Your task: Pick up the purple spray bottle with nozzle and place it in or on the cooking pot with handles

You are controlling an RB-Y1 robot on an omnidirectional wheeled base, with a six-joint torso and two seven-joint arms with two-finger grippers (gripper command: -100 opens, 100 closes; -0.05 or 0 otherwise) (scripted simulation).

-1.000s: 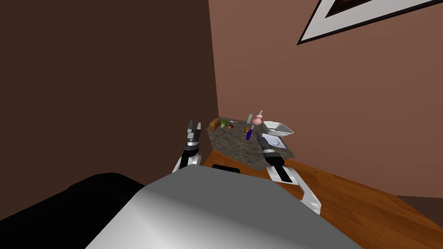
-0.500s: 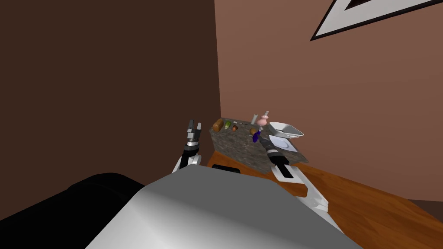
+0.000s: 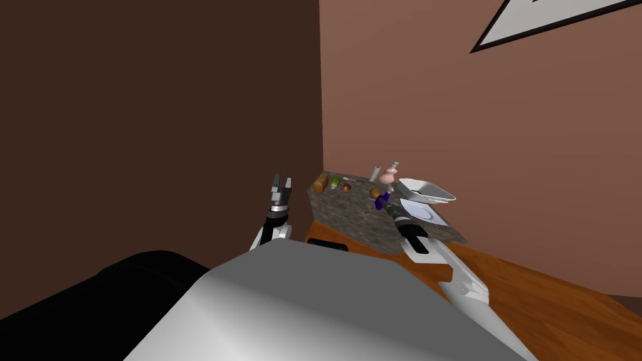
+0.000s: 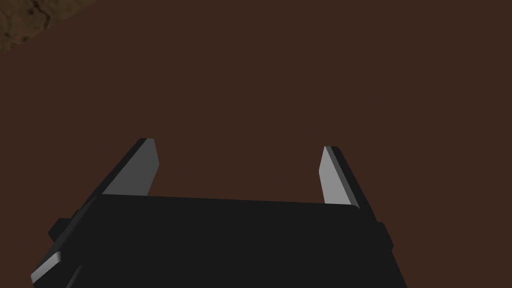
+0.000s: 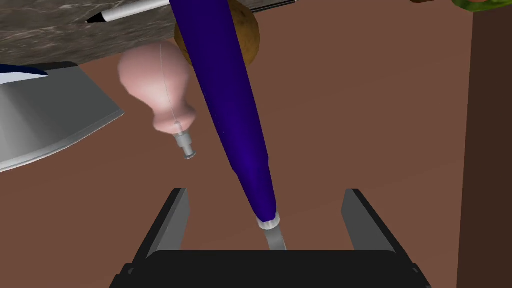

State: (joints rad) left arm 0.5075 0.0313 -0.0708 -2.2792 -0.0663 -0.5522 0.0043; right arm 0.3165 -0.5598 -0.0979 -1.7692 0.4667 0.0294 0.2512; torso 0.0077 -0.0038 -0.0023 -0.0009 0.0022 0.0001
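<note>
Brown walls meet in a corner behind the dark stone table (image 3: pixel 351 216), where my right arm stretches low across the top. From the head view, the purple spray bottle (image 3: pixel 379 203) sits beside a potato (image 3: pixel 375 192), with the white cooking pot (image 3: pixel 432 188) near; whether the bottle rests on the table is hard to make out. The wrist view closes in: my right fingers (image 5: pixel 362 220) stand open either side of the nozzle end, clear of it, and the bottle's wide end is cut off. My left fingers (image 4: pixel 137 167), raised beside the table, spread open.
</note>
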